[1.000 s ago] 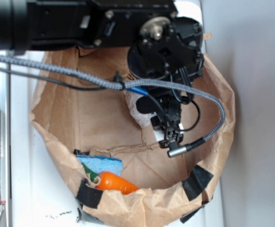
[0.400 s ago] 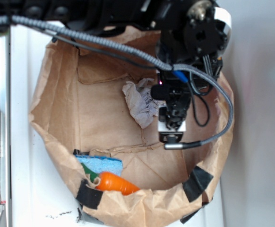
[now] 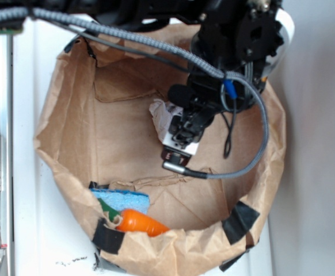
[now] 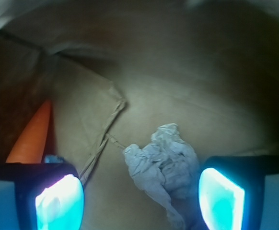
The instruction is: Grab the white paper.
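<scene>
Tool (image 4: 142, 199) swung left, now hiding most white paper (image 3: 160, 113)

End effector (image 3: 176, 135) has been shifted left from 0.4 s ago and is now placed over the white paper (image 3: 159, 113), most of which is covered in the exterior view.

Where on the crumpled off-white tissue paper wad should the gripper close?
Across the crumpled off-white tissue paper wad's bulky upper middle, coming straight down from above; its lower end tapers to a thin tail. The open gripper sits offset, so shifting toward its right pad probably helps.
</scene>
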`<action>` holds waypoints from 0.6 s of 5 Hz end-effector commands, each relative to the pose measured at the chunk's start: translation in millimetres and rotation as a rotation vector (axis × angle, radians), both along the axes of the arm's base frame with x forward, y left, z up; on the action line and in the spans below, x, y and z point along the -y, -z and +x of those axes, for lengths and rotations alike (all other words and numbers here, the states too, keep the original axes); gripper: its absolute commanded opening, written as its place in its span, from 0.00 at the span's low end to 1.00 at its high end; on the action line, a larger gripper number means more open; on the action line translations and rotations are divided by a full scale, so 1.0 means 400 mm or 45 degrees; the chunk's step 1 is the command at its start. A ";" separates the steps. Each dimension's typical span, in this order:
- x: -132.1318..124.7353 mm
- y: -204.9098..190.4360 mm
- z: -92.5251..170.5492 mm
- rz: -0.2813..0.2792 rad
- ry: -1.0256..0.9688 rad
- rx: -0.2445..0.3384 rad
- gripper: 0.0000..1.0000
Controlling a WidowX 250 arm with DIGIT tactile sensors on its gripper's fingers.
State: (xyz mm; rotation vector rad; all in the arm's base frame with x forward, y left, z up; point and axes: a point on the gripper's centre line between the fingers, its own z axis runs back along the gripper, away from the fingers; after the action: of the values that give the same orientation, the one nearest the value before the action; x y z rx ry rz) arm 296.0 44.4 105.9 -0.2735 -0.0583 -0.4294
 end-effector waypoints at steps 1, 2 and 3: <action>-0.057 -0.023 -0.006 0.028 0.056 0.277 1.00; -0.057 0.007 0.005 0.044 0.066 0.320 1.00; -0.055 0.038 0.016 0.062 0.059 0.372 1.00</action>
State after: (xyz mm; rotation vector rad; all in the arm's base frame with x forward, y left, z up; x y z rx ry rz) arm 298.6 62.9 80.0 -0.1976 -0.2857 -0.4737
